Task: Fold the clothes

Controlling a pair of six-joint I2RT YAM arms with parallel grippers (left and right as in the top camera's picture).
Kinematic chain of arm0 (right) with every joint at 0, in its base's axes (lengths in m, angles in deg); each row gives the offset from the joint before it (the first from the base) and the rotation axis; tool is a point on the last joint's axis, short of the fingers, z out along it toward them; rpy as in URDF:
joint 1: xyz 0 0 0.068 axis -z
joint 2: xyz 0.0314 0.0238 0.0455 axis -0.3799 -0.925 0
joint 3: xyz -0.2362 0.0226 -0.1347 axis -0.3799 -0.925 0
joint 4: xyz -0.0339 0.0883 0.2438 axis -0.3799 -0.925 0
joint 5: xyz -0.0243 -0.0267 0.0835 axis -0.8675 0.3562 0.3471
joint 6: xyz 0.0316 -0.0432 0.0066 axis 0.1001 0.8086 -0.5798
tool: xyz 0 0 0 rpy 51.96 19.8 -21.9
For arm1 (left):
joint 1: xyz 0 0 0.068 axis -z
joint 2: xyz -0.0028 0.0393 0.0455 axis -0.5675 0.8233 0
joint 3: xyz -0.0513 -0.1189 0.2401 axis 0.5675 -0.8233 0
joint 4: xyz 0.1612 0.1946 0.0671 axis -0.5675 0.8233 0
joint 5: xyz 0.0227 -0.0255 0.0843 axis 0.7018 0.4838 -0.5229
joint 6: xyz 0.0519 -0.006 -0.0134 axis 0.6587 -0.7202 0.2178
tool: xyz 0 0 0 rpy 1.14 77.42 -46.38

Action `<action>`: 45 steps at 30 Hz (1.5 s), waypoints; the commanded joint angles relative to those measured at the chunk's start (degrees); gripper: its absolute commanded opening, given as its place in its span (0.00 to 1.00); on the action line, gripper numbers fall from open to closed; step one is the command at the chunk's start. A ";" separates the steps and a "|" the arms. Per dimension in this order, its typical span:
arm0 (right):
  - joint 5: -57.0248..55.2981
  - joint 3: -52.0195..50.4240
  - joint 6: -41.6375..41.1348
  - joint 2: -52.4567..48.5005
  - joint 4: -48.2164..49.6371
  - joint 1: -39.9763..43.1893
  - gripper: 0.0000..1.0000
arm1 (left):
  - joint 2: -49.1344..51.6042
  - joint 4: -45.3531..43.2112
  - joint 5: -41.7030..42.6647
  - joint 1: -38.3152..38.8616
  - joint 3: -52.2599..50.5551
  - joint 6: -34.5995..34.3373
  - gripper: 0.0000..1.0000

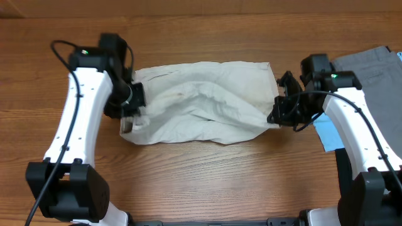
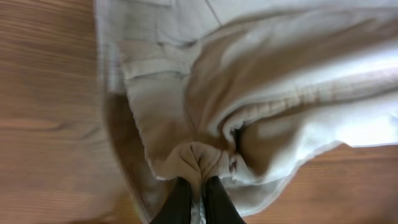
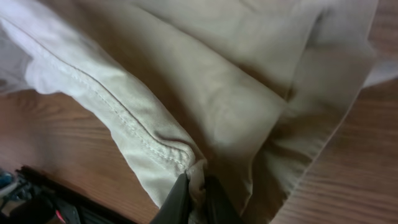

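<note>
The wrinkled cream cotton trousers (image 1: 201,100) are held up, rumpled, over the brown wood-grain worktop (image 1: 207,182), between the two arms. The black left tool (image 2: 198,186) is pinched tight on a bunched fold at the garment's left edge. The black right tool (image 3: 196,186) is clamped on a stitched hem corner at its right edge. Smooth grey woven trousers (image 1: 370,63) lie at the far right.
</note>
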 commanded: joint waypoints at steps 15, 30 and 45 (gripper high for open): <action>-1.46 -19.80 -15.32 -3.26 27.28 -0.31 0.04 | -0.26 -23.50 -2.43 3.13 -25.94 -6.14 0.04; -6.08 -19.82 -20.00 -11.58 33.75 -3.15 0.04 | 7.54 -29.77 -5.75 3.13 -26.08 -6.54 0.04; -11.72 -19.80 -22.34 -16.96 56.94 -3.13 0.04 | 20.72 -55.52 -13.51 3.08 -26.05 -5.73 0.04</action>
